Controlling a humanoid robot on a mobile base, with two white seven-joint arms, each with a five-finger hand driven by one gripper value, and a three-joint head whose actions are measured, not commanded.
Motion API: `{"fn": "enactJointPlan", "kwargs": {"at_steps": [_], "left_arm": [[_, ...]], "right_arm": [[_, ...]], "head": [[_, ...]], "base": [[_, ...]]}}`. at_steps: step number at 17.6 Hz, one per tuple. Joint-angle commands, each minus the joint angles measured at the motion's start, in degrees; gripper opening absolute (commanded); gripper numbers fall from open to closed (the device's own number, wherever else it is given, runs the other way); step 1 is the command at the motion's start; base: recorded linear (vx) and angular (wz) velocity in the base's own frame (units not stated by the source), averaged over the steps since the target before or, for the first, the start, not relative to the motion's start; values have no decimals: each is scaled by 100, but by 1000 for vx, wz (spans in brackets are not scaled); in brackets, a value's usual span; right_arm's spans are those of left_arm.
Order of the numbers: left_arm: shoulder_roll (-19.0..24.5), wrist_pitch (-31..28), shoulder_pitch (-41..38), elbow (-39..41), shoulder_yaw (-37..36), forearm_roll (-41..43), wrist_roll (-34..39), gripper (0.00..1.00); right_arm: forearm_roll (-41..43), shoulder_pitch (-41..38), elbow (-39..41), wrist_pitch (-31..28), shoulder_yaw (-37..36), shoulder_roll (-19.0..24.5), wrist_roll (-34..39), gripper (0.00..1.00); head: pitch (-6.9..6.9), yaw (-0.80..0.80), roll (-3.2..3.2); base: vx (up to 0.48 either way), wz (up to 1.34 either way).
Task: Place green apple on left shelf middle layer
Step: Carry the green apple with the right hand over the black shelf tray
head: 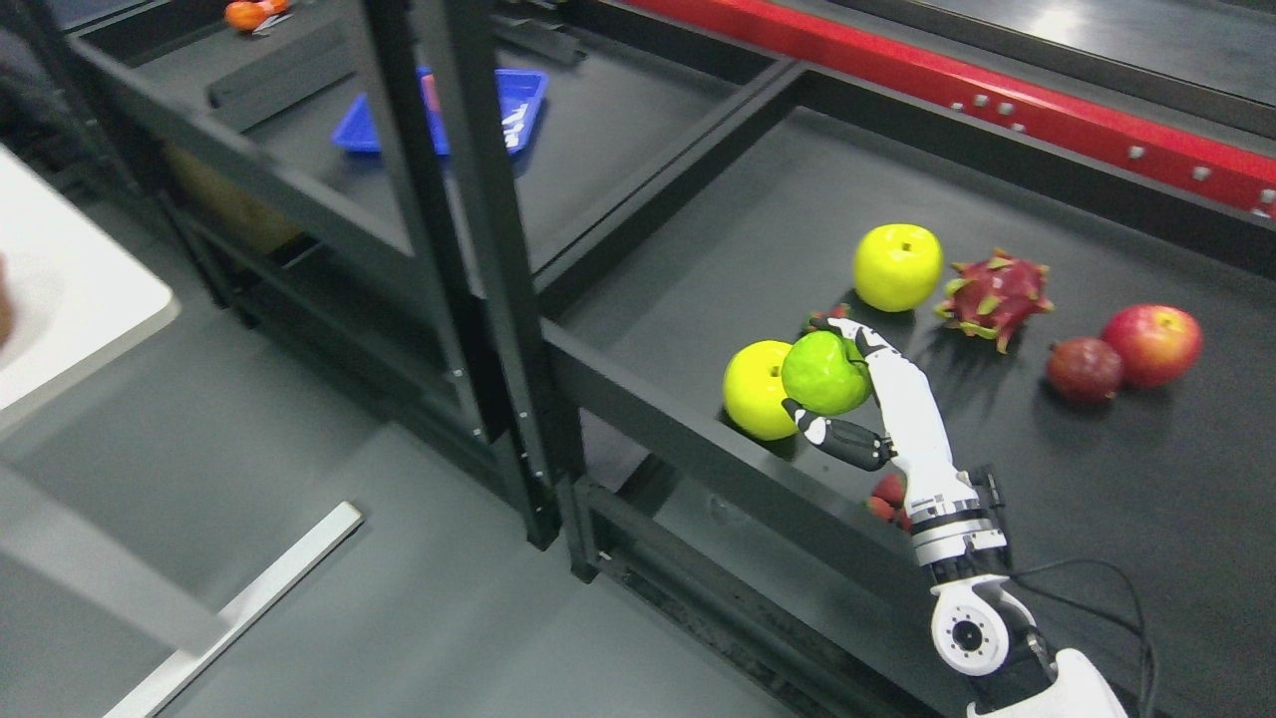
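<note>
Entering from the lower right of the frame, the right arm is reaching up and leftward, and the right hand (865,394) is gripping the green apple (823,372) with its fingers (835,436) curled around the fruit from below and above. The green apple is sitting just right of centre, overlapping a yellow apple (758,389) beside it on the left; whether the two are touching is not clear. A small red fruit (887,496) is peeking out from behind the wrist, mostly hidden. All of this is lying over the dark right shelf surface (1146,479), near its front rail.

Further back on that surface, a second yellow apple (897,266) is standing, with a dragon fruit (995,297) just right of it, then a dark red fruit (1084,369) touching a red apple (1153,344) toward the right edge.

In the upper left, beyond the black uprights, the left shelf (618,130) is holding a blue tray (518,110). An orange object (246,14) is showing at the top left corner.
</note>
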State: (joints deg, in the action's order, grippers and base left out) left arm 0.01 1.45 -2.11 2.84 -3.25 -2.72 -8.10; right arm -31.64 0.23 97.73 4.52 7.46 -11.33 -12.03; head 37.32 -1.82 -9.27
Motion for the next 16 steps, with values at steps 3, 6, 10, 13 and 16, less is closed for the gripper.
{"fn": "enactJointPlan", "kwargs": {"at_steps": [3,6,10,13,16], "left_arm": [[99,-5,0,-3,0,0,2,100],[99,-5,0,6,0,0,2,100],[99,-5,0,6,0,0,2,100],[99,-5,0,-3,0,0,2,100],[99,-5,0,-3,0,0,2,100]], "right_arm": [[0,127,9,-4,-16,69,-10,1],[0,144,9,-13,-16,78,-10,1],[0,179,9,-4,-8,34,33,1],[0,276,9,48,133,8,234,1],[9,662,0,329,755,-97,1007,2]], "head": [[0,0,0],[-1,0,0],[-1,0,0],[-2,0,0],[-3,0,0]], "base": [[143,-998],[169,-990],[190,-777],[189,-593],[185,-358]]}}
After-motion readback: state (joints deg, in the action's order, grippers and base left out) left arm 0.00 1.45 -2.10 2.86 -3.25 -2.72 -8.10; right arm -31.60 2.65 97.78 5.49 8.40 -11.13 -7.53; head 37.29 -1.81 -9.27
